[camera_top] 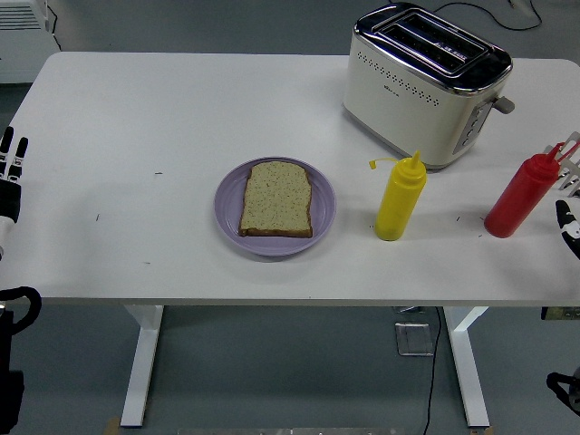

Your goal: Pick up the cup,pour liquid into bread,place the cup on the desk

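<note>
Moving off above the right edge of the white worktop (181,118), the right robot hand (568,222) is seen only in part, so its fingers cannot be judged; nothing is held by it. The red squeeze bottle (515,202) stands upright just beside it. The left robot hand (9,172) is kept at the left edge with fingers extended, while the bread (276,198) lies on a purple plate (322,213), with a yellow bottle (399,199) and toaster (421,82) further right.

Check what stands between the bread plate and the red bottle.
In the head view, the yellow squeeze bottle stands upright between the purple plate and the red bottle.
</note>
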Motion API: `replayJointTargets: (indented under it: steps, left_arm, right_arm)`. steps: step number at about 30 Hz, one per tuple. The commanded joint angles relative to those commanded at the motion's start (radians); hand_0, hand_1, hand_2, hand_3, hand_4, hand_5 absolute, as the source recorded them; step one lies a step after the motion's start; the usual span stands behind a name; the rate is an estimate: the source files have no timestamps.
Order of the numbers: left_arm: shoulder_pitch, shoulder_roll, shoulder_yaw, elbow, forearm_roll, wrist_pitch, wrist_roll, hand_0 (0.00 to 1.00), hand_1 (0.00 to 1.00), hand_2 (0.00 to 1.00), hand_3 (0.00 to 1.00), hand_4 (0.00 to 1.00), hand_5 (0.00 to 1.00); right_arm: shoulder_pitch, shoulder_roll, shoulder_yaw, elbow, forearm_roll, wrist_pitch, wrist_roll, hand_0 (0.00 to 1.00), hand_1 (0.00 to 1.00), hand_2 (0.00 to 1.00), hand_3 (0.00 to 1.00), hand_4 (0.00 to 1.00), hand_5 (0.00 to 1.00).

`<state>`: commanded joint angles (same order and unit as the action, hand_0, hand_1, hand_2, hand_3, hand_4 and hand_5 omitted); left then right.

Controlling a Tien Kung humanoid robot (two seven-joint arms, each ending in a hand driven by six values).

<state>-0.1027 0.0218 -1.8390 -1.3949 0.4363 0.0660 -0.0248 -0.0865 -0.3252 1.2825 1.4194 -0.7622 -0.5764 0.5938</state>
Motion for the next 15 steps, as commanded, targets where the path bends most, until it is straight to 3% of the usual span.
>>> replayJointTargets:
  steps: [4, 5, 10, 11, 15]
  left_arm:
    - [0.001, 0.001, 0.003, 0.0, 0.0, 0.0, 0.0, 0.786, 0.737, 0.74, 0.694, 0.51, 0.998]
    - [0.002, 0.001, 0.003, 0.0, 0.0, 0.0, 0.0, 0.786, 0.737, 0.737, 0.694, 0.51, 0.998]
    - [0.004, 0.001, 0.006, 0.0, 0.001, 0.0, 0.0, 0.786, 0.737, 0.737, 0.694, 0.51, 0.998]
    - [0.004, 0.001, 0.006, 0.0, 0.002, 0.0, 0.0, 0.786, 0.737, 0.74, 0.694, 0.509, 0.998]
    - [0.006, 0.001, 0.008, 0.001, 0.002, 0.0, 0.001, 0.786, 0.737, 0.74, 0.694, 0.509, 0.998]
  right_arm:
    - [-0.009, 0.003, 0.061, 0.032, 0.02, 0.037, -0.019, 0.88, 0.792, 0.891, 0.939, 0.84, 0.163]
    - [-0.01, 0.003, 0.066, 0.034, 0.022, 0.04, -0.021, 0.823, 0.743, 0.821, 0.849, 0.826, 0.251]
    - [-0.012, 0.008, 0.148, 0.074, 0.133, 0.115, -0.029, 0.823, 0.743, 0.821, 0.849, 0.826, 0.251]
    - [-0.01, 0.011, 0.168, 0.083, 0.168, 0.143, -0.04, 0.78, 0.703, 0.736, 0.756, 0.733, 0.435]
    - [0.004, 0.02, 0.24, 0.096, 0.301, 0.282, -0.097, 0.78, 0.703, 0.736, 0.756, 0.733, 0.435]
